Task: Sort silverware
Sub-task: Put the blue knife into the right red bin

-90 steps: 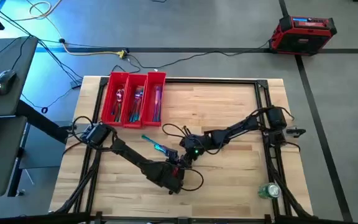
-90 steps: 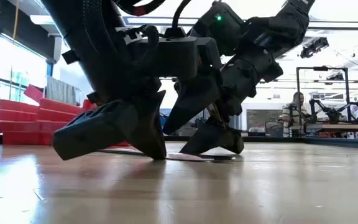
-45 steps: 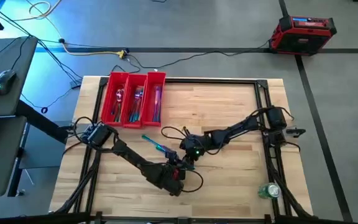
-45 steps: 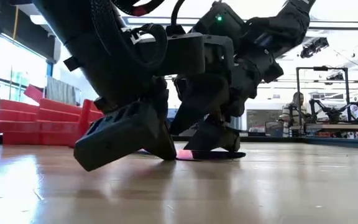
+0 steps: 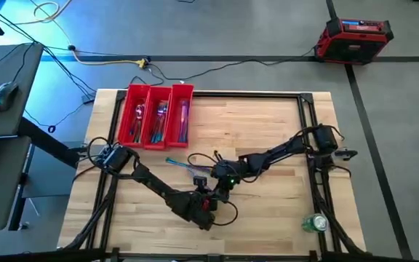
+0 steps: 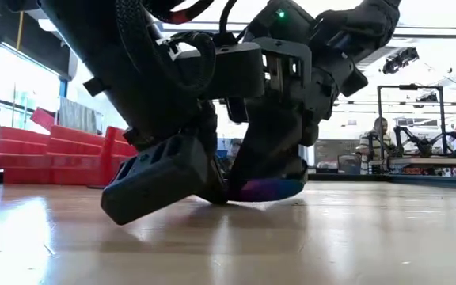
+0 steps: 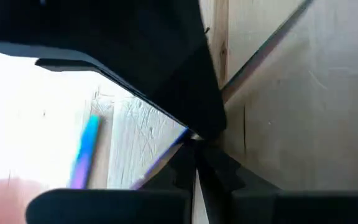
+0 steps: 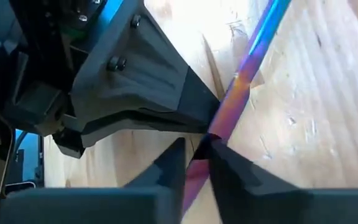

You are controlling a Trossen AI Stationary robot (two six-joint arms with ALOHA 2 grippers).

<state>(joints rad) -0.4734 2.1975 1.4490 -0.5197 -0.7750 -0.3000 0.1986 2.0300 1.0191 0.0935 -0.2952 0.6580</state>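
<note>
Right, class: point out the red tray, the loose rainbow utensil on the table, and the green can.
red tray (image 5: 156, 90), high view, far rim.
rainbow utensil (image 5: 183, 164), high view, mid handle.
green can (image 5: 315, 223), high view, its side.

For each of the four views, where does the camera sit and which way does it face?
High: above the table, looking straight down; both arms show.
Low: at tabletop height, looking level across; both arms come from above.
Left wrist: on left arm, facing forward; left pincer shows.
Right wrist: on right arm; right pincer grips rainbow utensil.
Shared: high and low both show the red tray.
</note>
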